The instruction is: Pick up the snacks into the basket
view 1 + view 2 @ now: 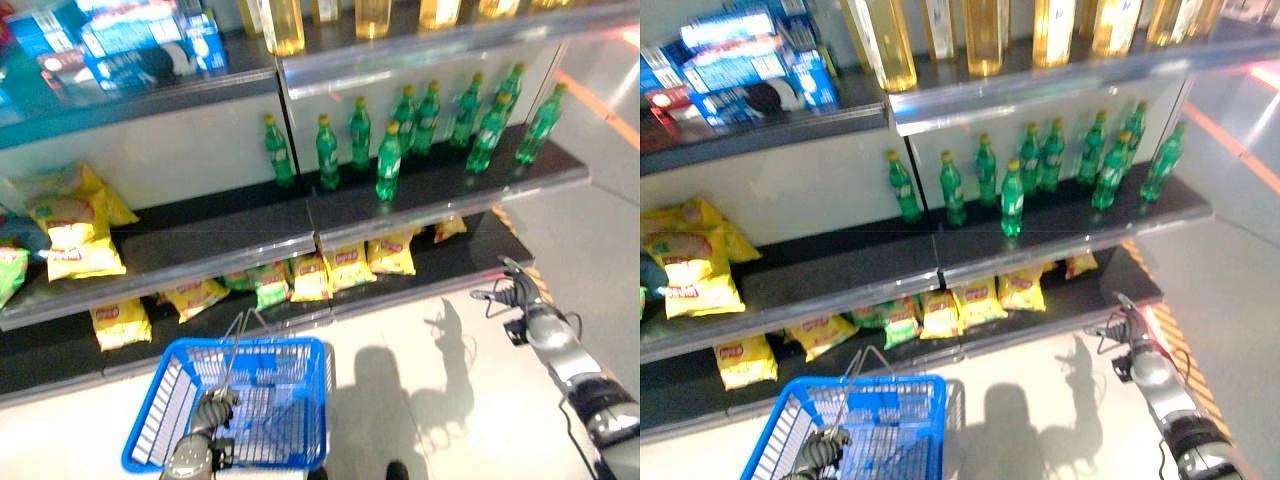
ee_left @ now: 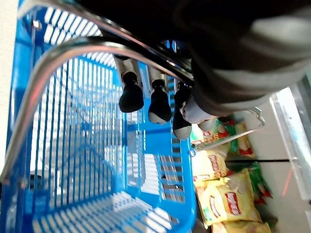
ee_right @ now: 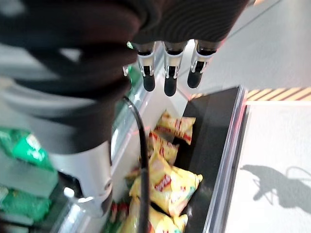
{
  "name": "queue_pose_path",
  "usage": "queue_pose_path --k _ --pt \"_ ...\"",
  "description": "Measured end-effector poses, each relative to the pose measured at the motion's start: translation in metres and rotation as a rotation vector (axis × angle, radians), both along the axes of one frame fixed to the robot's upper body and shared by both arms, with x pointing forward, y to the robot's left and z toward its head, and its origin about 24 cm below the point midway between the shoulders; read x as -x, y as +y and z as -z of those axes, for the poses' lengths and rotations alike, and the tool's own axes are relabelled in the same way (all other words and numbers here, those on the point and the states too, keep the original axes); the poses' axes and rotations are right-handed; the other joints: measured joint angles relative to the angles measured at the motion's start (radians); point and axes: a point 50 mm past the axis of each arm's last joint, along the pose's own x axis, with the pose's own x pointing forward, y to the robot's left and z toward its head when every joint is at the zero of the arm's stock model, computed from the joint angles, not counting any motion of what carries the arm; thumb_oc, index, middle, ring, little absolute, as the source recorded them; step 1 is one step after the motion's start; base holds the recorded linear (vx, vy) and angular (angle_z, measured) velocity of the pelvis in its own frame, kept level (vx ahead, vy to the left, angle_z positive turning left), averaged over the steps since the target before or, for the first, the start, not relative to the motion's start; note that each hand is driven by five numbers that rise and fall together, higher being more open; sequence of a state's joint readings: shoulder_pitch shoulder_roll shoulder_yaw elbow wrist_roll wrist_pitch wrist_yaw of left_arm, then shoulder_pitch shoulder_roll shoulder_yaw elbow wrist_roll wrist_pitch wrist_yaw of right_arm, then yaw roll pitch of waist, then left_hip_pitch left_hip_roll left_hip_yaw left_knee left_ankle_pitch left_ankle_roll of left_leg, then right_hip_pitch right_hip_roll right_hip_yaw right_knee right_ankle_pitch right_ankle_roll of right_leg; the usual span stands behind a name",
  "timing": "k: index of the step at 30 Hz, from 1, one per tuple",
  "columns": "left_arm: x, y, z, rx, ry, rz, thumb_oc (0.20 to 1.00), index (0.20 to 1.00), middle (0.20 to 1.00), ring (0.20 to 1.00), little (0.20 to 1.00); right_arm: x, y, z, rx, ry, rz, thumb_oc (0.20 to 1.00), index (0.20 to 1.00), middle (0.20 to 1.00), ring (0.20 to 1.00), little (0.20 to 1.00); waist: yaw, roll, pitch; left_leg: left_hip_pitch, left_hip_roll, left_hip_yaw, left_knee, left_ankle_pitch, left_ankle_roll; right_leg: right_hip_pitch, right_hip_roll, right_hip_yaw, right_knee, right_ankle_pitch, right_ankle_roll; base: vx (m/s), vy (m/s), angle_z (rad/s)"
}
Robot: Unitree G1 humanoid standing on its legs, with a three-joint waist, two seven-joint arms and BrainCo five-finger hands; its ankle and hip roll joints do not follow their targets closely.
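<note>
left robot hand (image 1: 215, 410) curled on blue basket (image 1: 300, 440) handle, right robot hand (image 1: 515, 285) relaxed, pale floor (image 1: 400, 340)

Retail shop aisle. Tiered shelving (image 1: 300, 235) stocked with rows of green bottles (image 1: 388, 160), yellow snack bags (image 1: 345, 265), boxed goods at 11 o'clock. Blue wire shopping basket (image 1: 290, 440) at 6 o'clock.

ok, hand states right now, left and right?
Left hand: shut on the basket handle, carrying the blue basket.
Right hand: open, fingers straight, holding nothing, by the bottom shelf's snack bags.
</note>
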State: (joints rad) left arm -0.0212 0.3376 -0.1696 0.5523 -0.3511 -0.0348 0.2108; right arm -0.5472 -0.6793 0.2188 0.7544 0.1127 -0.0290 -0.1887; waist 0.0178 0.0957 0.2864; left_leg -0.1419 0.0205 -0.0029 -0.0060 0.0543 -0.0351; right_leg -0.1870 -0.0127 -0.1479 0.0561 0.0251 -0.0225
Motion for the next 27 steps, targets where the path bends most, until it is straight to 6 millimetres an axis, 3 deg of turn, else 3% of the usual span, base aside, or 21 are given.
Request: queue_pose_path --k 1,3,12,20,27 --pt "0.000 0.000 0.000 0.000 -0.002 -0.003 0.200 0.200 0.200 0.200 0.200 -0.002 0.001 -0.004 -0.002 -0.014 0.002 1.000 1.000 1.000 1.000 1.000 0.005 0.004 0.006 -0.010 -0.001 0.000 0.001 0.003 0.000 -0.016 -0.001 -0.001 0.016 -0.005 0.001 -0.08 -0.056 0.00" --pt "-0.005 0.001 -0.006 0.003 -0.025 -0.004 0.200 0.200 0.200 0.200 0.200 -0.017 0.004 -0.030 0.001 -0.088 0.009 1.000 1.000 1.000 1.000 1.000 0.002 0.010 0.039 -0.058 -0.006 -0.001 0.013 0.011 0.000 -0.095 -0.012 -0.001 0.096 -0.029 -0.004 -0.05 -0.032 0.01" --pt "-0.016 -0.011 -0.019 0.019 -0.097 0.048 0.200 0.200 0.200 0.200 0.200 -0.036 0.005 -0.077 0.040 -0.201 0.035 1.000 1.000 1.000 1.000 1.000 0.029 0.031 0.111 -0.108 -0.031 -0.002 0.033 0.014 -0.003 -0.220 -0.052 0.002 0.283 -0.114 -0.015 -0.03 -0.014 0.04" --pt "-0.018 -0.020 -0.020 0.022 -0.109 0.090 0.200 0.200 0.200 0.200 0.200 -0.044 0.014 -0.098 0.074 -0.258 0.019 1.000 1.000 1.000 1.000 1.000 0.027 0.035 0.118 -0.114 -0.037 -0.003 0.034 0.015 -0.003 -0.238 -0.060 0.003 0.311 -0.127 -0.015 -0.02 -0.001 0.01" --pt "-0.019 -0.021 -0.022 0.015 -0.118 0.109 0.200 0.200 0.200 0.200 0.200 -0.053 0.031 -0.155 0.166 -0.399 -0.033 1.000 1.000 1.000 1.000 1.000 0.028 0.039 0.144 -0.117 -0.040 -0.001 0.034 0.023 -0.004 -0.254 -0.063 0.011 0.331 -0.127 -0.015 -0.04 0.000 -0.02"
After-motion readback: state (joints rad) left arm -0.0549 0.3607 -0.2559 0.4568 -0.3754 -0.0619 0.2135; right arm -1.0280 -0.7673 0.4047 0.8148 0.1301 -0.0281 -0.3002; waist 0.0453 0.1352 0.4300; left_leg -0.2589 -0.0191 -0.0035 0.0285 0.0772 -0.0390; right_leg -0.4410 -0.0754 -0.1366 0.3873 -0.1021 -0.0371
